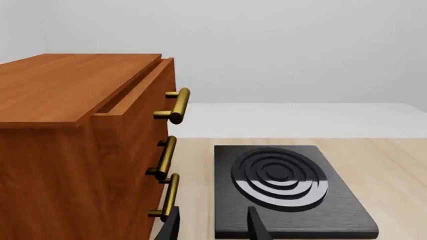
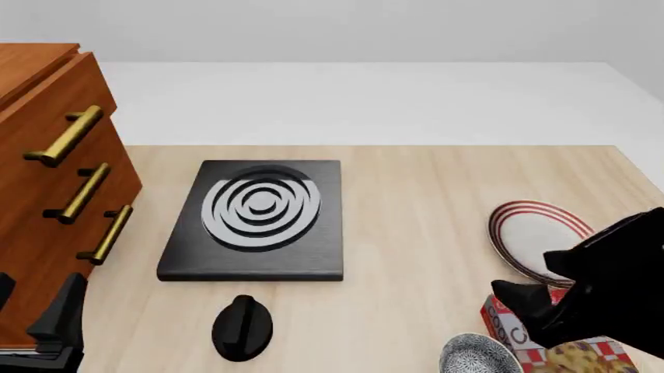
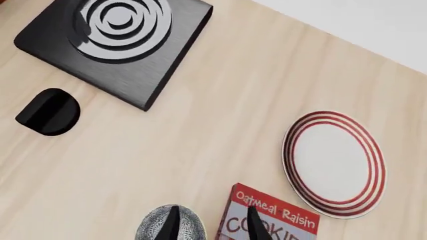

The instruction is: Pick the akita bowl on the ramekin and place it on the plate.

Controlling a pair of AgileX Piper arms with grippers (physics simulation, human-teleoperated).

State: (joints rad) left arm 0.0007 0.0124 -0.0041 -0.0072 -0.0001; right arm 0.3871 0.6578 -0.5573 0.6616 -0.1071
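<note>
The akita bowl [image 3: 155,227] [image 2: 477,357], grey-speckled inside, sits at the near right of the table beside a red cookie box [image 3: 270,222]. The ramekin is hidden. Farther back on the right lies the plate [image 3: 333,164] [image 2: 531,237], white with red rings. My right gripper [image 3: 215,227] hangs open above the bowl's edge, one finger over the bowl and the other over the box. In the front view the right arm [image 2: 596,284] covers part of the plate and box. My left gripper [image 1: 213,227] [image 2: 36,315] is open and holds nothing, near the cabinet at the near left.
A wooden drawer cabinet [image 2: 42,155] [image 1: 73,125] with brass handles stands at the left. A black burner slab [image 2: 260,217] [image 3: 117,40] [image 1: 287,190] with grey rings lies mid-table, and a black knob [image 2: 242,328] [image 3: 48,111] sits in front of it.
</note>
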